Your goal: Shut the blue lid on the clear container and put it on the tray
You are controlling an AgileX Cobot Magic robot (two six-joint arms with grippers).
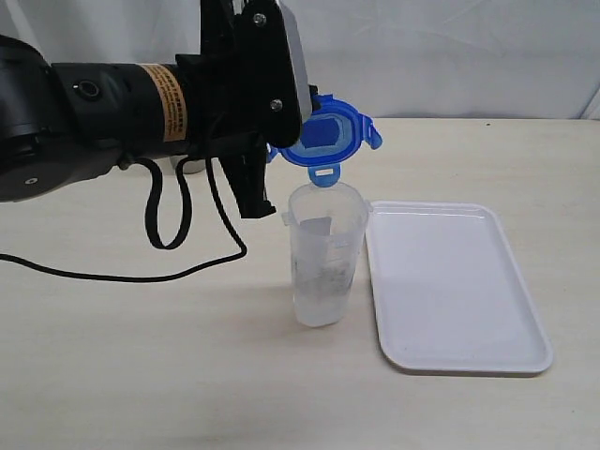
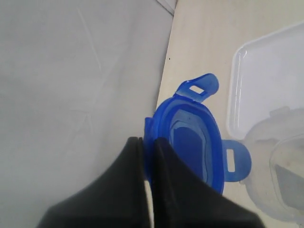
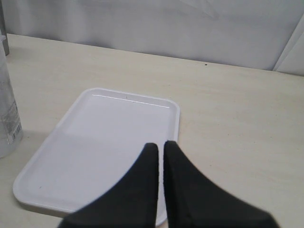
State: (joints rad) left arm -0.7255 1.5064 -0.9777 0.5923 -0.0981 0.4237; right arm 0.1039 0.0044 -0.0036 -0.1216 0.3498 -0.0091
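Pinches the blue lid (image 1: 328,139) by its rim in the left gripper (image 2: 147,142), clenched tight on the edge, lid up in the air and clear of the worktop (image 1: 141,375). Shows the lid tilted, face turned partly sideways rather than level, flaps splayed out, lowest flap hanging just above the back rim of the clear container (image 1: 323,262); cannot tell whether touching or a hair apart. Stands the container upright near mid-worktop, long axis vertical, mouth open upward, so directly below and slightly forward of the lid. Probably calls for levelling the lid, shifting it over the mouth's centre, then a straight drop down along that vertical axis. Puts the left arm far nearer to both lid and container.

Lays the tray (image 1: 450,281) flat just beside the container, toward the worktop's right edge, nothing on it. Hovers the right gripper (image 3: 160,145) short of the tray's near rim, clamped shut on nothing, well apart from the container.

Writing: carries an orange-yellow label band on the left arm (image 1: 173,98), text too small to read. Shows a grey patch on the container's wall, blurred, unreadable. Shows barcode-like print on a tall thing at the right wrist view's edge, likely the container, illegible. No readable mark on lid or tray.
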